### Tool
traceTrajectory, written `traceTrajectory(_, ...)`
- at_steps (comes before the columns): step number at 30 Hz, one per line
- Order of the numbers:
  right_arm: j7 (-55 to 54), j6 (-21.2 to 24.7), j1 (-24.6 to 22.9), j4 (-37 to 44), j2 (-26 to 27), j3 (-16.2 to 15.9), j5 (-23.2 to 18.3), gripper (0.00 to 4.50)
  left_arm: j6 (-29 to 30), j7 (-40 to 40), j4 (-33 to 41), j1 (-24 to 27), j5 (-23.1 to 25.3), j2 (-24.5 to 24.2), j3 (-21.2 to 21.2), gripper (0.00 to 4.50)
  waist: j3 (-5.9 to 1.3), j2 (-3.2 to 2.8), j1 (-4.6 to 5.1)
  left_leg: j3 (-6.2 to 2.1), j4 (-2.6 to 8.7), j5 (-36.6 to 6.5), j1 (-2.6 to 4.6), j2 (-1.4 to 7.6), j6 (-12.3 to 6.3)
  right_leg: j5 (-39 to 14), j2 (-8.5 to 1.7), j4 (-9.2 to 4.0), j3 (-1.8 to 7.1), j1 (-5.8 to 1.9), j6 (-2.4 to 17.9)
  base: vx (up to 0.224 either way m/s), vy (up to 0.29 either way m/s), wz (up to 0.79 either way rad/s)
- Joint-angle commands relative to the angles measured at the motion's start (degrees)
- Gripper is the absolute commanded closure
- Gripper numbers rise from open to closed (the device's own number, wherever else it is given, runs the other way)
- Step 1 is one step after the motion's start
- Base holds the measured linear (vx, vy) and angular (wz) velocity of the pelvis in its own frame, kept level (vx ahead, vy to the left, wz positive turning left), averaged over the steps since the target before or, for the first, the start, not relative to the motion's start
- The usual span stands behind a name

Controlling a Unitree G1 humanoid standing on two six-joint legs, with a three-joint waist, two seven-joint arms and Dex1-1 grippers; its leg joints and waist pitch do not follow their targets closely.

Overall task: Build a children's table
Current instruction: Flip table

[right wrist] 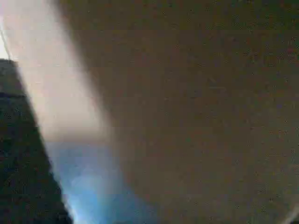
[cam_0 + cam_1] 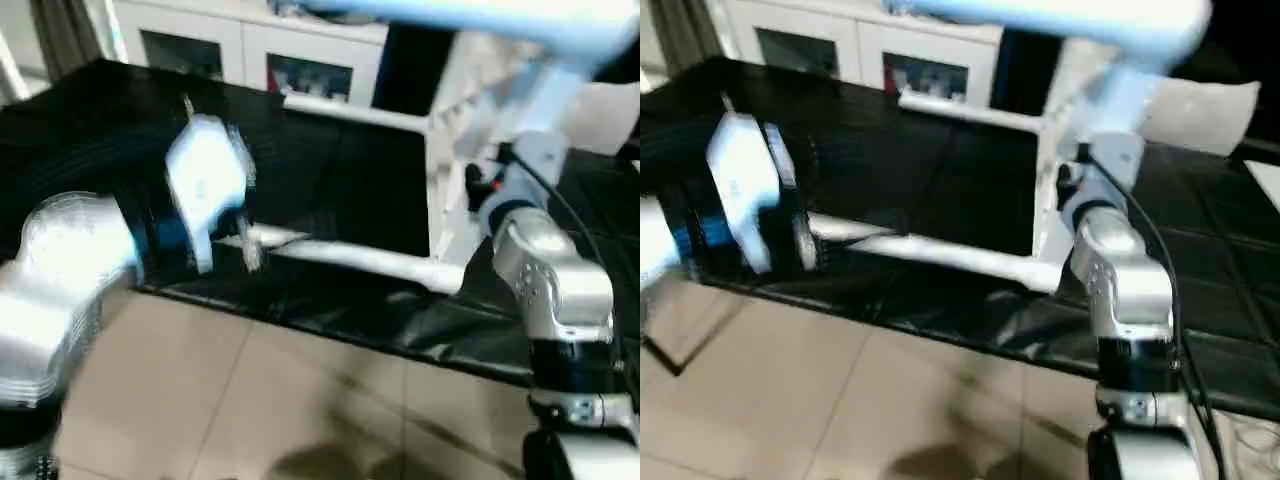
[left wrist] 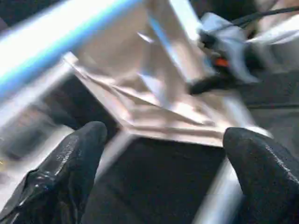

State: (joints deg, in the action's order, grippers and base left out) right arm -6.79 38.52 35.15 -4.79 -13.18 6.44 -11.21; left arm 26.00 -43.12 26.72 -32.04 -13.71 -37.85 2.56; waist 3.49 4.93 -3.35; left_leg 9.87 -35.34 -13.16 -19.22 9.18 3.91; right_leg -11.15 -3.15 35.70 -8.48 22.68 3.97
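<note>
Table leg (image 2: 370, 262) lies across frame centre, long axis left-right; left gripper (image 3: 163, 172), spread wide, nearer its left end. Right gripper's state cannot be told.

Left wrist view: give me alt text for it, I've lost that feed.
The left end effector is open, its two black fingers spread wide and holding nothing. Beyond them, blurred, the white table top stands tilted on a black surface.

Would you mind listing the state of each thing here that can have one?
Children's table: tipped on its side on the black surface, legs pointing sideways.
Lower leg: fitted in a corner socket, lying along the black surface.
Left gripper: open, fingers apart, empty.
Right gripper: at the tabletop, grip unclear.
Cabinet doors: closed.
</note>
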Motion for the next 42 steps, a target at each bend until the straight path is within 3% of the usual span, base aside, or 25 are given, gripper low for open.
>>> traceTrajectory(1,2.5,2.8,1.4,-2.0,0.0,-1.5,-0.1,1.87,-6.4,1.5,-1.4,-4.0,6.2,-1.0,1.4,0.0,-3.78,-0.42,0.15,-1.98,3.96,-3.0,-0.83,3.75,1.54,-17.8,-5.78,-5.21,5.21,-3.69,-7.2,0.0,0.0,0.0)
traceTrajectory(4,2.2,2.7,1.6,-3.0,0.0,-2.4,0.3,1.84,-11.1,3.4,-3.1,-6.9,9.8,-1.7,2.2,0.0,-3.84,-0.08,0.72,-2.02,3.84,-2.3,-0.98,3.89,1.65,-15.2,-6.07,-4.75,5.41,-3.72,-5.6,0.0,0.0,0.0)
traceTrajectory(6,2.2,2.1,1.3,-3.5,-0.2,-3.4,1.1,1.46,-15.0,5.8,-4.8,-9.4,12.8,-1.3,2.5,0.0,-3.95,0.14,0.79,-1.86,3.69,-1.7,-1.05,3.79,1.54,-14.7,-6.14,-4.61,5.5,-3.76,-4.7,0.0,0.0,0.0)
traceTrajectory(9,1.9,-0.2,0.2,-4.5,-1.0,-4.9,3.8,1.43,-18.3,9.5,-8.6,-11.8,17.7,-1.7,3.6,0.0,-3.98,0.26,0.81,-1.9,3.63,-0.2,-1.18,4.08,1.49,-12.0,-6.05,-4.24,5.5,-3.59,-3.2,0.0,0.0,0.0)
traceTrajectory(10,1.9,-1.8,-0.3,-5.1,-0.7,-4.7,4.3,1.43,-19.1,10.7,-10.7,-12.3,19.3,-1.8,3.9,0.0,-4.02,0.02,0.82,-1.9,3.62,-0.4,-1.11,4.14,1.77,-11.8,-6.23,-3.98,5.57,-3.67,-2.7,0.0,0.0,0.0)
traceTrajectory(15,1.4,-8.5,-1.5,-8.5,1.0,-2.6,4.3,1.43,-25.1,15.3,-20.8,-14.5,26.5,-2.1,5.7,0.0,-4.08,0.12,0.63,-1.93,3.7,-1.1,-1.07,4.16,1.24,-12.9,-6.44,-4.28,5.58,-3.64,-2.1,0.0,0.0,0.0)
traceTrajectory(18,0.6,-12.9,-1.4,-10.4,1.6,-1.7,4.2,1.43,-28.1,18.7,-26.2,-16.2,29.1,-1.8,6.3,0.0,-4.29,-0.11,0.53,-2.08,3.64,0.6,-1.09,4.6,1.29,-8.4,-6.73,-3.47,5.7,-3.69,0.3,0.0,0.0,0.0)
traceTrajectory(19,0.5,-13.9,-1.3,-10.9,1.8,-1.5,4.2,1.43,-28.6,19.4,-27.3,-16.5,29.7,-1.8,6.4,0.0,-4.13,-0.22,0.52,-1.93,3.6,0.0,-1.05,4.46,1.06,-8.2,-6.64,-3.77,5.73,-3.4,0.8,0.0,0.0,0.0)
traceTrajectory(21,0.5,-15.6,-1.3,-11.5,2.1,-1.2,4.0,1.59,-29.6,20.2,-29.3,-17.0,30.5,-1.7,6.8,0.0,-4.15,-0.08,0.41,-1.97,3.67,-0.2,-0.99,4.55,0.98,-8.0,-6.84,-3.62,5.78,-3.6,1.4,0.0,0.0,0.0)
traceTrajectory(22,0.4,-17.3,-1.1,-12.1,2.5,-0.9,3.9,1.59,-30.6,21.4,-31.7,-18.0,31.7,-1.7,7.5,0.0,-4.22,-0.48,0.3,-2.02,3.67,0.1,-0.96,4.61,0.99,-7.2,-6.89,-3.62,5.78,-3.64,2.1,0.0,0.0,0.0)
traceTrajectory(23,0.4,-17.3,-1.1,-12.1,2.5,-0.9,3.9,1.73,-30.6,21.4,-31.7,-18.0,31.7,-1.7,7.5,0.0,-4.2,-0.35,0.37,-1.97,3.66,0.1,-0.93,4.63,0.99,-6.9,-6.83,-3.52,5.81,-3.59,2.3,0.0,0.0,0.0)
traceTrajectory(24,1.0,-19.7,-0.8,-13.4,2.9,-1.0,4.2,1.94,-33.5,23.0,-36.8,-20.2,33.6,-1.0,8.3,0.0,-4.16,-0.73,0.15,-2.0,3.69,0.1,-0.98,4.54,0.72,-6.1,-6.83,-3.62,5.81,-3.64,2.9,0.0,0.0,0.0)
traceTrajectory(26,1.3,-21.2,-0.5,-14.5,3.3,-1.1,4.6,2.0,-35.8,24.5,-40.7,-22.3,35.6,-0.4,9.1,0.0,-4.16,-0.52,-0.06,-2.06,3.73,-0.5,-1.0,4.5,0.71,-6.8,-6.94,-3.71,5.77,-3.83,3.0,0.0,0.0,0.0)
traceTrajectory(29,1.4,-22.1,-0.5,-15.3,3.6,-1.3,4.6,2.38,-36.5,26.0,-42.8,-24.1,36.1,0.5,9.0,0.0,-4.13,-0.48,-0.19,-2.07,3.73,-1.5,-0.94,4.57,0.99,-8.9,-7.21,-3.91,5.76,-3.86,2.7,0.0,0.0,0.0)
traceTrajectory(34,1.6,-23.6,-0.5,-16.2,4.4,-1.5,4.8,2.53,-37.5,27.2,-46.1,-27.3,37.4,1.2,9.7,0.0,-4.15,-0.44,-0.19,-2.12,3.7,-1.4,-0.83,4.72,0.86,-8.6,-7.17,-3.83,5.7,-3.71,2.8,0.0,0.0,0.0)
traceTrajectory(35,1.7,-24.1,-0.3,-16.7,4.5,-1.7,5.2,2.54,-38.3,27.1,-47.7,-28.5,37.2,1.9,9.9,0.0,-4.1,-0.78,-0.28,-2.09,3.66,-1.2,-0.96,4.59,0.77,-8.3,-7.28,-3.86,5.74,-3.78,3.0,0.0,0.0,0.0)
traceTrajectory(42,1.6,-24.7,0.0,-17.3,4.5,-2.5,6.6,2.57,-40.4,26.1,-52.4,-30.3,36.7,4.4,10.7,0.7,-4.2,-0.65,-0.28,-2.13,3.67,-1.6,-0.97,4.66,0.74,-8.2,-7.33,-3.82,5.67,-3.92,3.7,0.0,0.0,0.0)
